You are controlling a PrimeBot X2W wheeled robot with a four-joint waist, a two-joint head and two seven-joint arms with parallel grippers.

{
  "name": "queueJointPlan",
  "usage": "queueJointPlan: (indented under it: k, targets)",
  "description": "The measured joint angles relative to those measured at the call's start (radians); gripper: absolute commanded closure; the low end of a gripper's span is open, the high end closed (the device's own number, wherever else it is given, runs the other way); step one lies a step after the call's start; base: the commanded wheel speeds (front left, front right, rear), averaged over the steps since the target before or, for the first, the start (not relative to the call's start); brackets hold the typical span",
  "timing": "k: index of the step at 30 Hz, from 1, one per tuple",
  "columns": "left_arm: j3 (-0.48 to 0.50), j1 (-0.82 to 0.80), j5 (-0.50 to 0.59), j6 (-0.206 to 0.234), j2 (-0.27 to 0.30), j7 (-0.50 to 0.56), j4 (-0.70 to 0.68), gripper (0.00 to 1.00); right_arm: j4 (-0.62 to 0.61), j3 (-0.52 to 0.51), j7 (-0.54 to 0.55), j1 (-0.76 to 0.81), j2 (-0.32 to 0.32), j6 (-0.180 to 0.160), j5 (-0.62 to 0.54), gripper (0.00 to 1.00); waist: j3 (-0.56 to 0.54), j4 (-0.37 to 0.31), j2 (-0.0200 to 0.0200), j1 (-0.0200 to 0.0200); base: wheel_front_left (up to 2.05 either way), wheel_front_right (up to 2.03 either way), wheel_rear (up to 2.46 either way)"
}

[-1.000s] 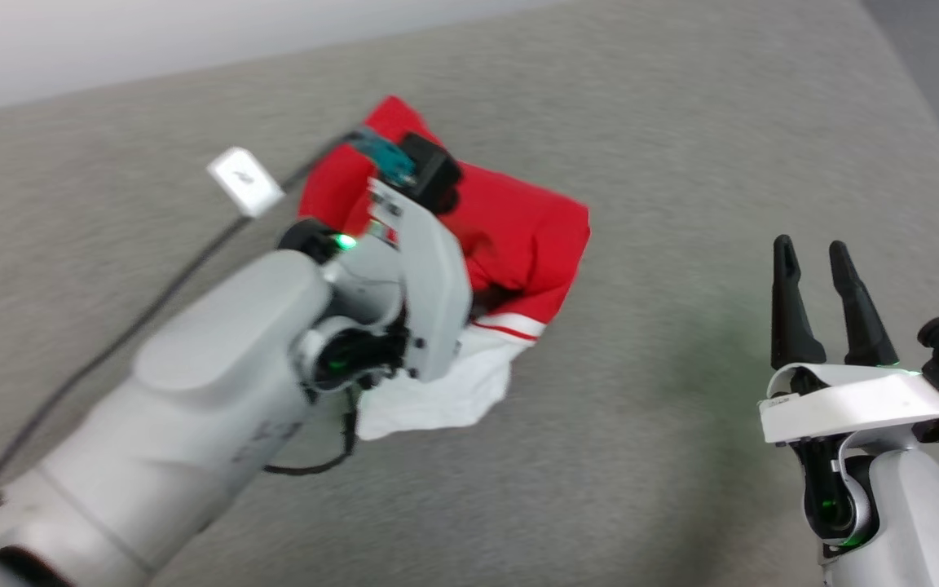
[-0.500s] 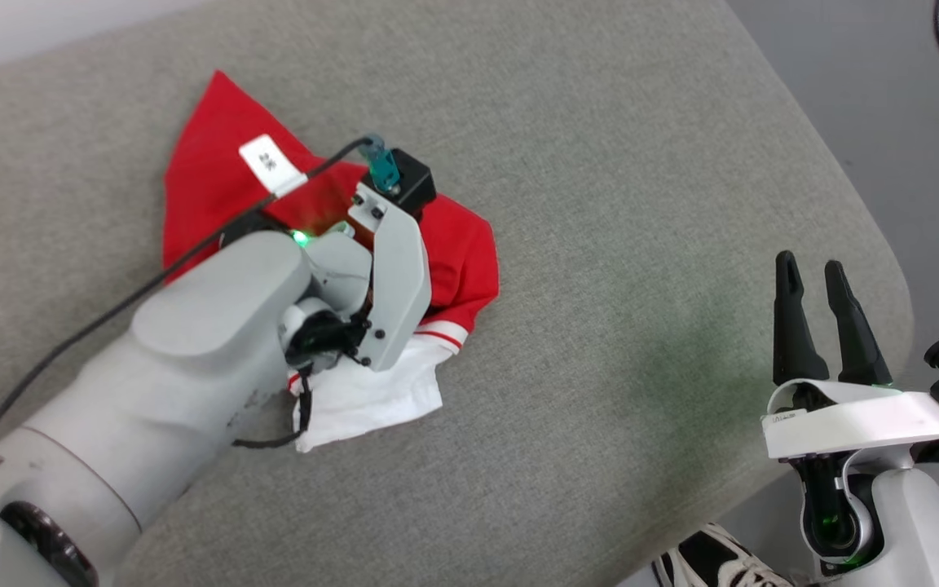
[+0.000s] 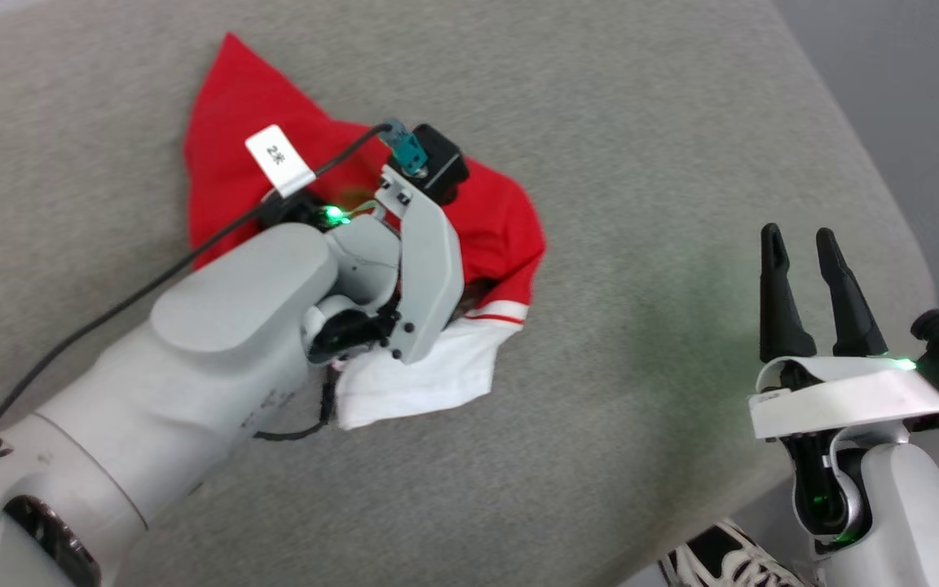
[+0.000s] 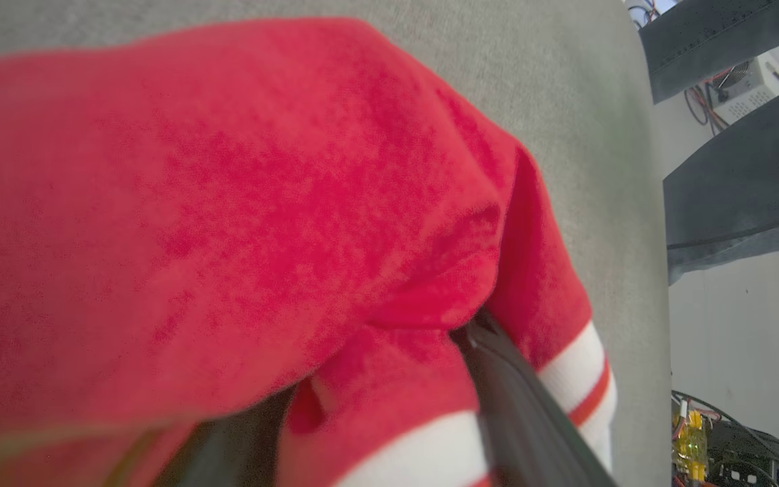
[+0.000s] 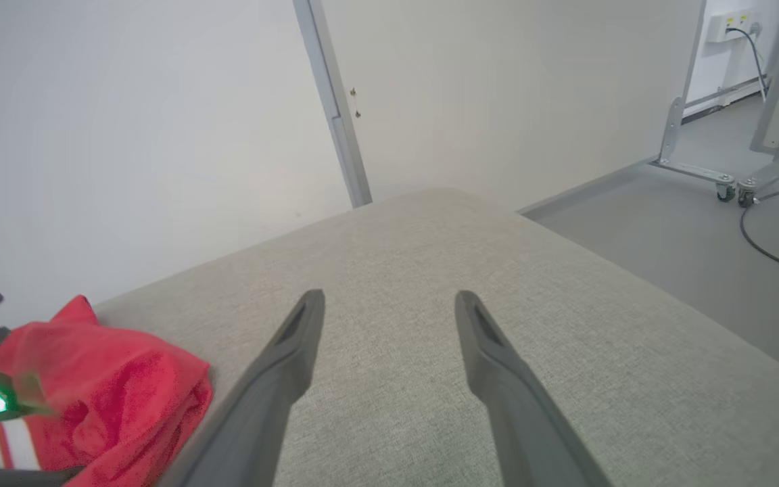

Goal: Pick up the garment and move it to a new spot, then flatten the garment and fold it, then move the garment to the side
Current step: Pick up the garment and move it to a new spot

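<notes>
Red fabric of the garment (image 3: 225, 147) lies bunched on the grey upholstered cushion (image 3: 641, 122), directly beneath and around the left claw (image 4: 376, 385). In the left wrist view the left claw stands released: its two dark fingers (image 4: 525, 419) are spread wide, and loose red folds drape over and between them. One fingertip emerges from under a fold, while the other is partly covered. A white cuff panel (image 3: 429, 383) with thin red stripes lies on the near side of the left claw, half hidden under the wrist housing in the head view. A red corner of the garment extends beyond the claw, on the far side. A black cable carrying a white label tag (image 3: 278, 159) crosses above the garment toward the wrist camera (image 3: 441, 163) on top of the left claw. The right claw (image 3: 800, 236) is also released and empty, with its fingers parted and pointing away over bare cushion. The garment lies well apart from it, on its left. A white-and-black shoe (image 3: 722, 558) shows below the cushion edge, near the base of the right claw.
</notes>
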Motion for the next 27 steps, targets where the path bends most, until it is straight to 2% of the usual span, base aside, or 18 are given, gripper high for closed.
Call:
queueJointPlan:
  k: [6, 14, 21, 27]
  targets:
    - [-0.01, -0.012, -0.035, 0.012, 0.01, -0.156, -0.091, 0.0, 0.029, -0.001, 0.0, -0.022, 0.0, 0.0, -0.093, 0.0, -0.014, 0.09, 0.0, 0.0, 0.0, 0.0, 0.0]
    - [-0.011, 0.016, -0.094, 0.012, 0.04, -0.328, -0.19, 0.0, 0.08, -0.029, 0.0, -0.041, 0.002, 0.0, -0.222, 0.0, -0.068, 0.261, 0.0, 0.0, 0.0, 0.0, 0.0]
    - [0.022, 0.187, -0.186, 0.012, 0.096, -0.551, -0.152, 0.0, 0.134, -0.083, 0.0, 0.005, -0.002, 0.0, -0.321, 0.0, -0.134, 0.397, 0.0, 0.0, 0.0, 0.0, 0.0]
    - [0.046, 0.358, -0.261, 0.012, 0.123, -0.705, -0.112, 0.0, 0.151, -0.16, 0.0, 0.073, -0.054, 0.0, -0.344, 0.0, -0.192, 0.498, 0.0, 0.0, 0.0, 0.0, 0.0]
